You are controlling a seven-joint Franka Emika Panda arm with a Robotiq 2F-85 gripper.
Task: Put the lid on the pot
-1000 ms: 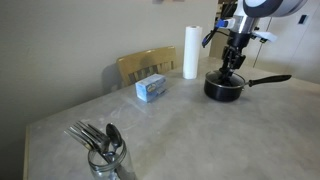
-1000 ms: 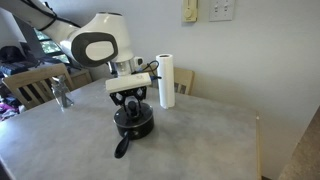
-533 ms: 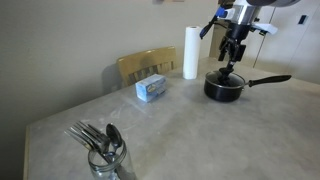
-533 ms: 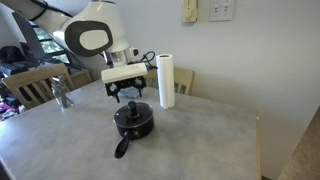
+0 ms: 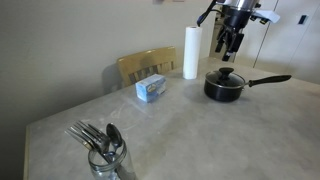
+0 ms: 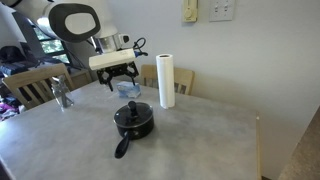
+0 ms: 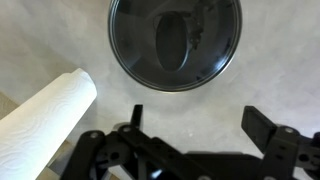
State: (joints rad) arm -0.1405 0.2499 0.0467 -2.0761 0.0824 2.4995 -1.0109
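The small black pot [image 5: 224, 88] [image 6: 133, 122] stands on the table in both exterior views, its long handle [image 5: 268, 80] sticking out sideways. The glass lid [image 7: 176, 42] with its black knob [image 7: 179, 40] sits on top of the pot, filling the top of the wrist view. My gripper [image 5: 229, 45] [image 6: 119, 84] [image 7: 196, 122] hangs well above the pot, clear of the lid. It is open, and between its fingers [image 7: 266, 126] only bare tabletop shows.
A white paper towel roll [image 5: 190, 52] [image 6: 166, 80] [image 7: 45, 115] stands close beside the pot. A blue box [image 5: 151, 88] and a glass of cutlery [image 5: 103, 150] sit further along the table. Wooden chairs [image 5: 146, 66] [image 6: 28, 86] stand at the edges.
The gripper opened, let go of the lid's knob and rose straight up from the pot. The lid stayed on the pot.
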